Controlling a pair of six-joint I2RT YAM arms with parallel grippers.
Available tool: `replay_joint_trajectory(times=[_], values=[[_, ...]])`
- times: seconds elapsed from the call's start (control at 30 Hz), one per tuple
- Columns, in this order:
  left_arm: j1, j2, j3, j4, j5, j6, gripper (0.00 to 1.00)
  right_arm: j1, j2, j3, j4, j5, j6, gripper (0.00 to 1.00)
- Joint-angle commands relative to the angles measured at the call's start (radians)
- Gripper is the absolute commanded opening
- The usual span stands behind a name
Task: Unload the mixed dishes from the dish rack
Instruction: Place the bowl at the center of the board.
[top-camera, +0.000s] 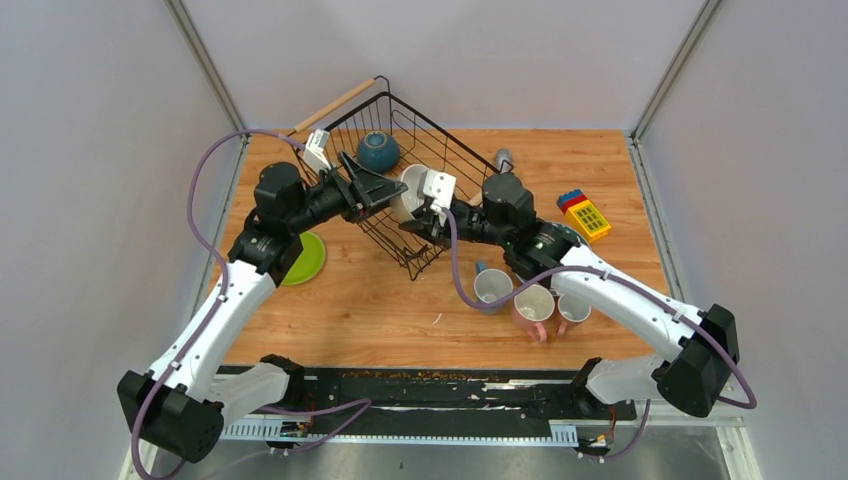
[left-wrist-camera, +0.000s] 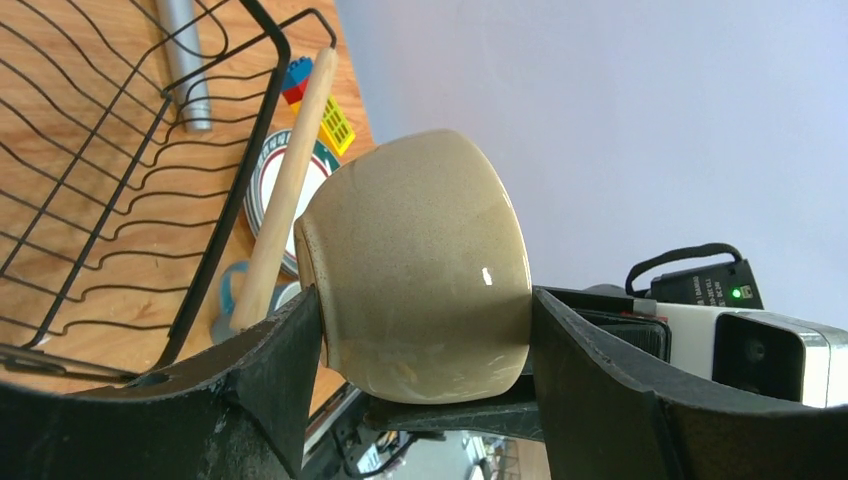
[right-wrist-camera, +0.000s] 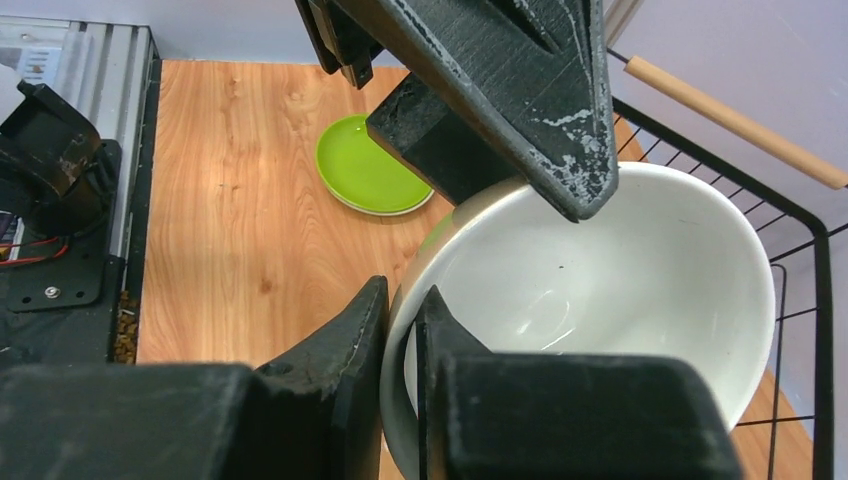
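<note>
A beige bowl (top-camera: 408, 190) with a white inside hangs on its side above the dish rack (top-camera: 432, 128). My left gripper (top-camera: 385, 190) spans its outer wall, one finger at the rim and one at the base. In the left wrist view the beige bowl (left-wrist-camera: 420, 270) fills the left gripper (left-wrist-camera: 425, 315). My right gripper (right-wrist-camera: 400, 305) pinches the rim of the bowl (right-wrist-camera: 600, 280), one finger outside and one inside. In the overhead view the right gripper (top-camera: 422, 213) meets the bowl from the right. A teal bowl (top-camera: 378, 150) lies in the rack.
A lime-green plate (top-camera: 305, 258) lies on the table beside the left arm. Three mugs (top-camera: 533, 303) stand near the right arm. A grey cylinder (top-camera: 503, 158) and a toy block (top-camera: 584, 214) lie right of the rack. A patterned plate (left-wrist-camera: 262, 180) shows behind the rack's wooden handle (left-wrist-camera: 285, 200).
</note>
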Motion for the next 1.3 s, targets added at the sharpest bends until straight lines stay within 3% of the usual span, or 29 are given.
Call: replay_joint_trajectory(times=[0.0, 0.17, 0.23, 0.5, 0.73, 0.93, 1.27], values=[[-0.012, -0.073, 0.017, 0.058, 0.051, 0.094, 0.51, 0.056, -0.044, 0.049, -0.103, -0.006, 0.036, 0.00], [-0.012, -0.146, 0.038, -0.143, -0.041, 0.270, 0.92, 0.141, -0.092, 0.049, -0.204, 0.071, 0.055, 0.00], [-0.012, -0.211, 0.047, -0.229, -0.119, 0.337, 0.99, 0.181, -0.113, 0.038, -0.236, 0.109, 0.068, 0.00], [-0.012, -0.377, 0.110, -0.546, -0.492, 0.614, 1.00, 0.358, -0.151, 0.015, -0.392, 0.288, 0.138, 0.00], [-0.012, -0.507, 0.113, -0.690, -0.742, 0.828, 1.00, 0.470, -0.084, 0.001, -0.487, 0.438, 0.220, 0.00], [-0.012, -0.620, 0.082, -0.769, -0.874, 0.942, 1.00, 0.473, -0.007, -0.051, -0.488, 0.537, 0.283, 0.00], [-0.012, -0.741, -0.011, -0.794, -0.895, 0.975, 1.00, 0.473, 0.153, -0.141, -0.407, 0.712, 0.360, 0.00]])
